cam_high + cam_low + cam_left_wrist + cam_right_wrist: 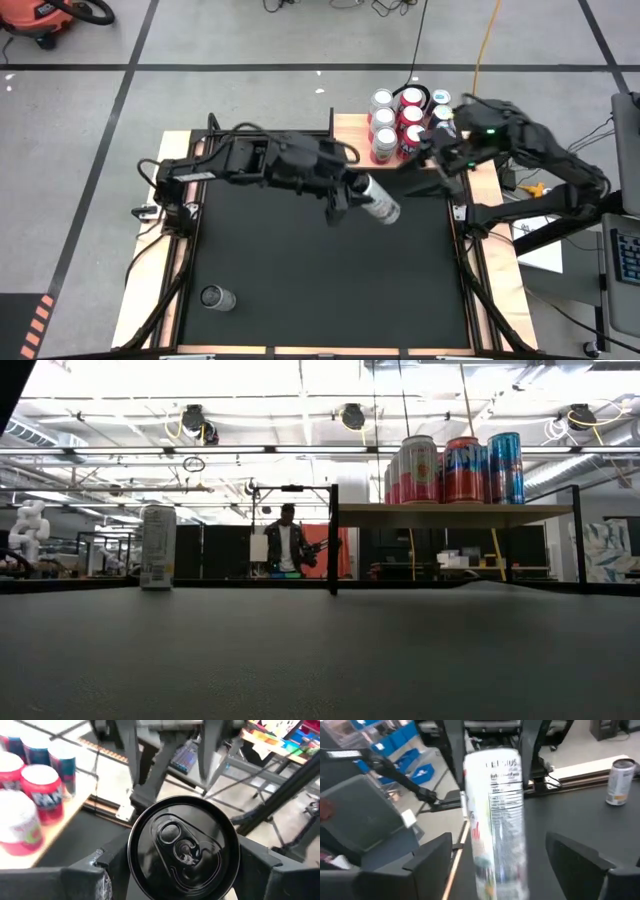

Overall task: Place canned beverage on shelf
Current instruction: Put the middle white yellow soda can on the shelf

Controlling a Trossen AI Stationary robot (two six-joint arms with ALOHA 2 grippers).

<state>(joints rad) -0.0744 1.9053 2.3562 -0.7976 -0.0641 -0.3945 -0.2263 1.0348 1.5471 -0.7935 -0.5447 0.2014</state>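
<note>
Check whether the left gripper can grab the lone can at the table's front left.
Probably not yet: the left gripper is shut on a white Celsius can; the mat toward the lone can looks bare.

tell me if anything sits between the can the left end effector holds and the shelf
Partly. The right end effector hangs over the near edge of the light-wood shelf, beside the held white slim can. Red and silver cans fill the shelf's right part; its left part looks bare.

Around my black tabletop [300, 290] lies grey floor [80, 150] crossed by dark lines. Beyond, bright ceiling lights [350, 415] hang over a person [288, 540] standing among dark frames.
</note>
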